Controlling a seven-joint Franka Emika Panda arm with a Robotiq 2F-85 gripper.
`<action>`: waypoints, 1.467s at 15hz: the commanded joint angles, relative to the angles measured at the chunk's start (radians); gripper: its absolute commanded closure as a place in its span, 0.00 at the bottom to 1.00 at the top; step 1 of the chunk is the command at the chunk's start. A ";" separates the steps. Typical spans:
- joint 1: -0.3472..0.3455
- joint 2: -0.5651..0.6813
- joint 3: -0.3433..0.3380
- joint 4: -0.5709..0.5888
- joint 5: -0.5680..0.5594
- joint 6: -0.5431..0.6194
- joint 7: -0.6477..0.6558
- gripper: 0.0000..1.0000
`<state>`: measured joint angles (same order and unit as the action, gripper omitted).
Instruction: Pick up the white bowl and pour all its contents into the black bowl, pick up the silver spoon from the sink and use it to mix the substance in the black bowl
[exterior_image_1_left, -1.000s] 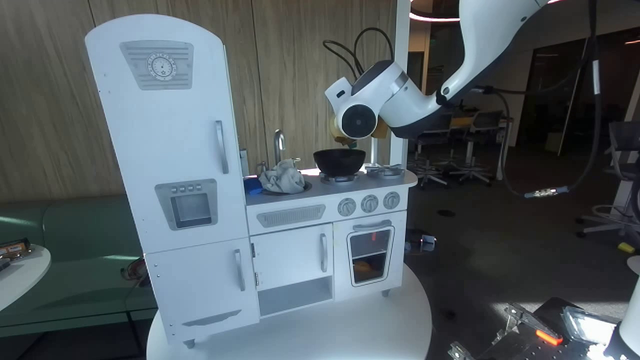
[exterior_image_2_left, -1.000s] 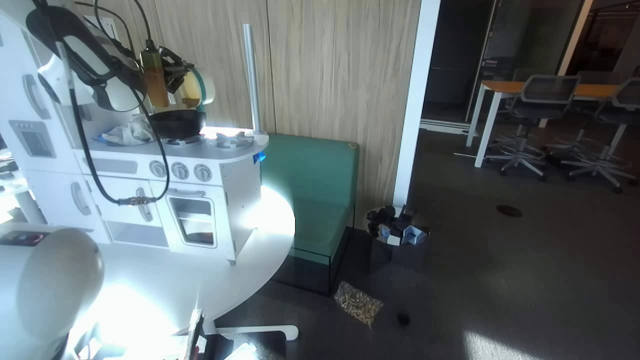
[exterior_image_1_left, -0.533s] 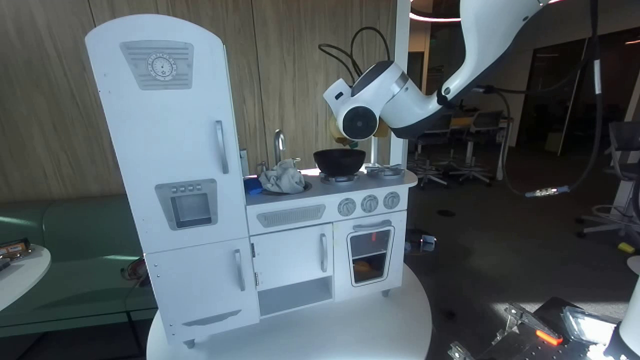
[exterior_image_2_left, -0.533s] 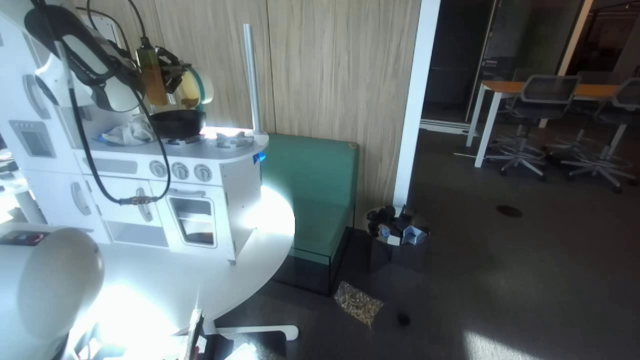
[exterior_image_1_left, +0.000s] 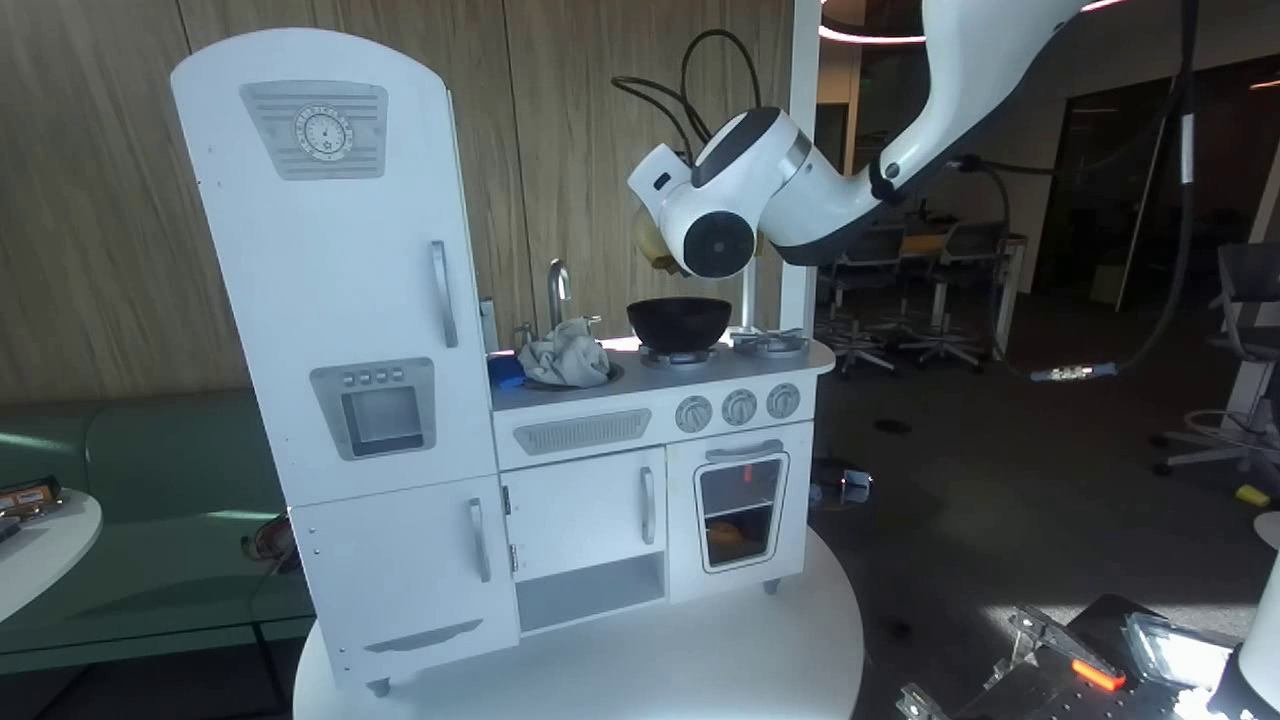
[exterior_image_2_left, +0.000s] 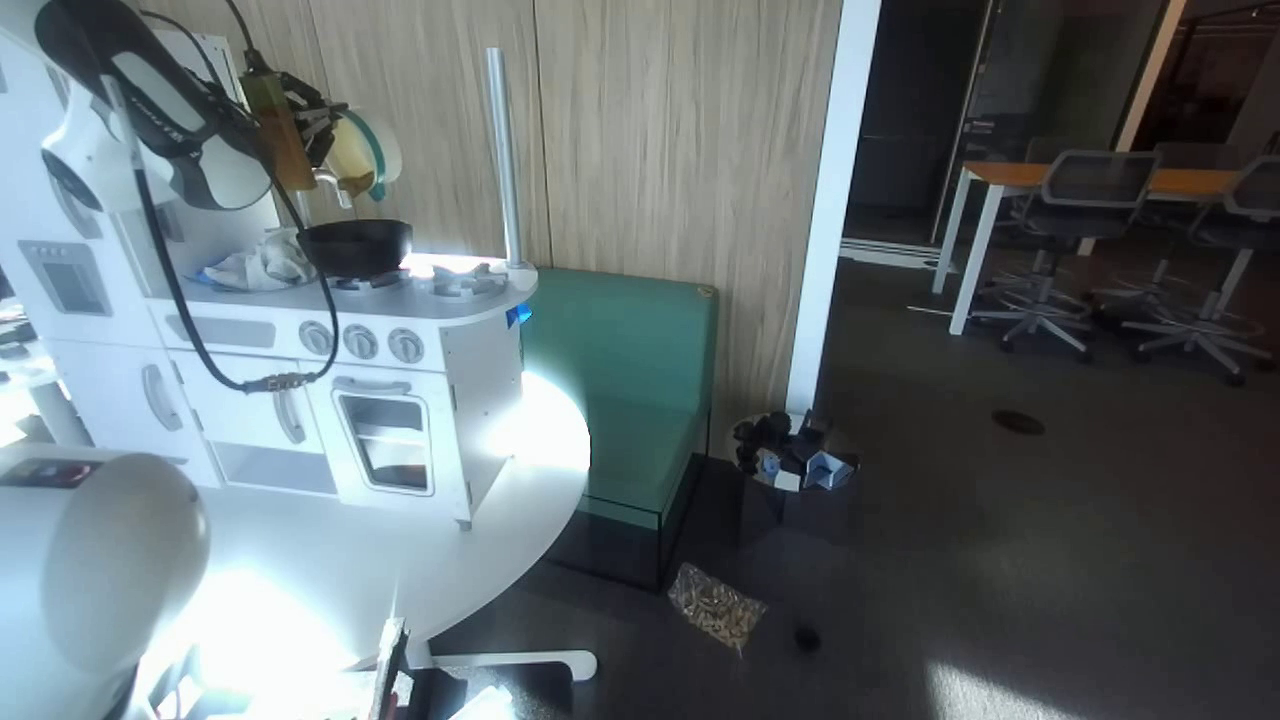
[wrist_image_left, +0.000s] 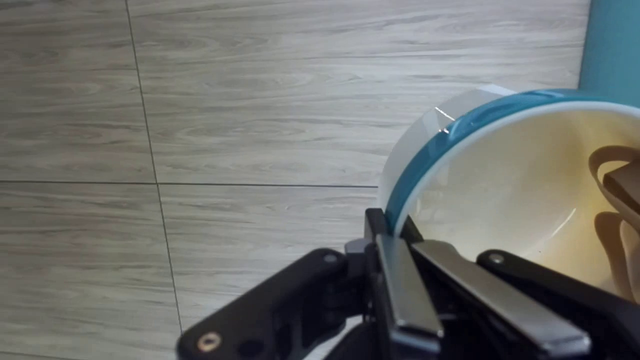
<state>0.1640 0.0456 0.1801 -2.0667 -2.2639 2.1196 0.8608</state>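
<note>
Gripper (wrist_image_left: 395, 224) has the white bowl (exterior_image_2_left: 352, 150) pinched by the rim, a finger in & a finger out, at abt 9 o'clock of its mouth in the wrist view, where the bowl, teal band below its lip, sits at 3 o'clock & is cut off by the frame edge. Brown bits (wrist_image_left: 625, 182) inside, nr the 3 o'clock edge of that view; can't tell what they are. Bowl's tilted, higher than the black bowl (exterior_image_1_left: 680, 325) & apart from it, btwn 11 & 12 o'clock of it in an exterior view, mostly hidden there behind the arm (exterior_image_1_left: 820, 205); can't tell if it's directly over. Black bowl's upright on the toy kitchen (exterior_image_1_left: 590, 510); a burner (exterior_image_1_left: 772, 345) is btwn 3 & 4 o'clock of it, knobs (exterior_image_1_left: 740, 408) abt 5. Sink (exterior_image_1_left: 616, 375) is approx 8 o'clock, mostly covered by a crumpled pale cloth (exterior_image_1_left: 567, 355); tap (exterior_image_1_left: 557, 290) at the cloth's 12, blue item (exterior_image_1_left: 506, 372) just beside, btwn 8 & 9. Kitchen's on a white table (exterior_image_1_left: 680, 665). In an exterior view a pale post (exterior_image_2_left: 505, 155) is abt 2 o'clock of the black bowl, green bench (exterior_image_2_left: 630, 350) 3 o'clock of the kitchen, clear bag (exterior_image_2_left: 715, 605) w/ tan bits on the floor, approx 5 o'clock of the bench.
</note>
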 joint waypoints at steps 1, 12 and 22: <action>0.001 -0.011 -0.002 0.003 -0.082 -0.031 0.018 0.98; -0.008 -0.011 -0.010 0.005 -0.060 -0.027 -0.038 0.98; -0.003 -0.024 -0.006 0.012 -0.028 0.073 -0.130 0.98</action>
<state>0.1546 0.0438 0.1708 -2.0615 -2.1478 2.2088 0.6930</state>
